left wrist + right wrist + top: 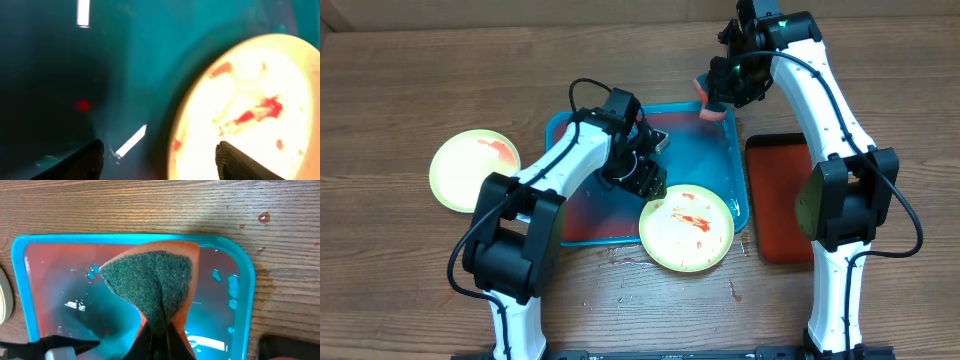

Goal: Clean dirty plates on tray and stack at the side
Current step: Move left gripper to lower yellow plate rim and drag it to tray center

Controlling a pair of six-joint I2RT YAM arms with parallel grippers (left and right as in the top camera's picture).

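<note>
The teal tray [740, 165] lies mid-table with a reddish wet floor [150, 50]. A pale yellow-green plate [687, 227] smeared with red sauce rests over the tray's front right corner. My left gripper [650, 188] hangs low over the tray at this plate's left rim. In the left wrist view the gripper [160, 162] is open, one finger over the plate [250, 110], the other over the tray floor. Above the tray's far right corner, my right gripper [718, 98] is shut on a sponge [150, 275] that is orange with a green scouring face. A second smeared plate [473, 170] sits on the table at the left.
A dark red tray [780, 200] lies on the wood just right of the teal one. Drops of water and sauce spot the table in front of the tray [732, 290]. In the right wrist view the teal rim [245, 280] curves under the sponge.
</note>
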